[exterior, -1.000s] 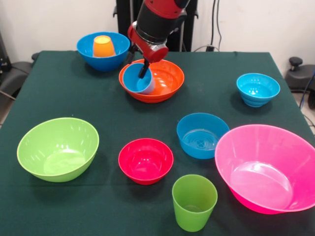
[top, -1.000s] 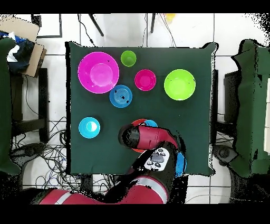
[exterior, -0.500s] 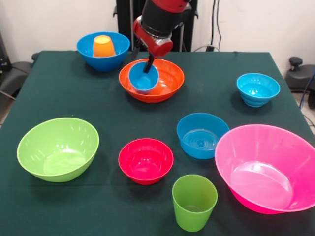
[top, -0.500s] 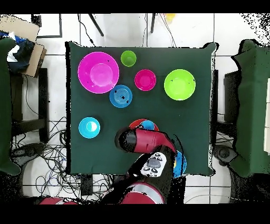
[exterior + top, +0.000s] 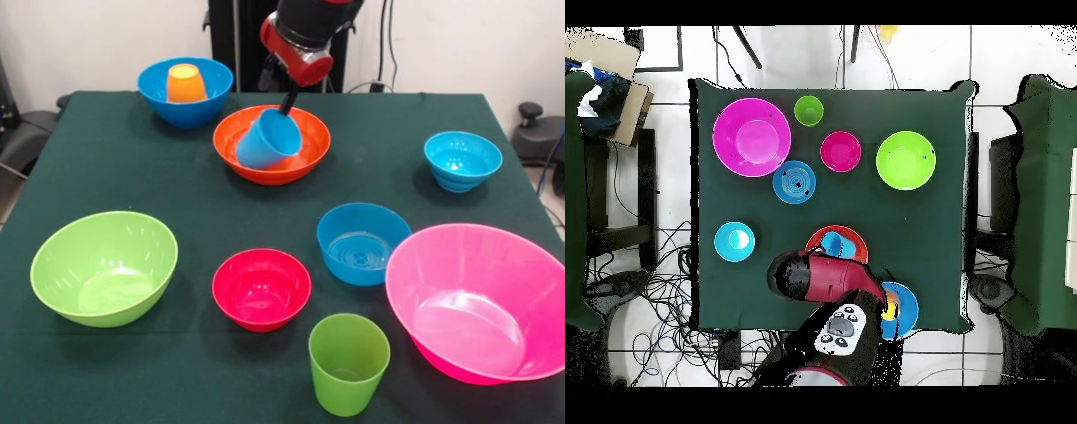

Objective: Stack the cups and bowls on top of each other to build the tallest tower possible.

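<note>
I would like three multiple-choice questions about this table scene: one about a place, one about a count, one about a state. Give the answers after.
1. Where is the orange cup?
A. in the pink bowl
B. in the large blue bowl
C. on the cloth

2. How many cups are in view?
A. two
B. three
C. five

3. How does the light blue cup sit?
A. tilted in the wide orange bowl
B. upright on the cloth
C. upside down on the red bowl

Answers:
1 B: the orange cup stands inside the large blue bowl at the far corner.
2 B: orange, light blue and the green cup.
3 A: it leans, mouth to the side, in the wide orange bowl, with a finger of the hand at its rim.
</note>
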Motion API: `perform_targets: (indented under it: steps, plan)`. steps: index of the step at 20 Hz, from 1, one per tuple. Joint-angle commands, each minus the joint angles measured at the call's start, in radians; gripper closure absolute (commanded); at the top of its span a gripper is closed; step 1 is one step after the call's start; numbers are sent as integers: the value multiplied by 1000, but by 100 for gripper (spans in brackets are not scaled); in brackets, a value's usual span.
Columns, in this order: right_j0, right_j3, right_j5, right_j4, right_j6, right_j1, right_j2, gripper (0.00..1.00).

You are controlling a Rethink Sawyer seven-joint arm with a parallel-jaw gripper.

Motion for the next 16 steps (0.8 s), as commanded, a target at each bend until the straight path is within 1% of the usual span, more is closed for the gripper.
perform_targets:
  steps: [1,7,16]
  plan:
    - [17,99,-27,56,143,-1,95,0]
    - [18,105,-41,63,136,1,94,0]
    - [3,114,-60,48,114,-2,93,0]
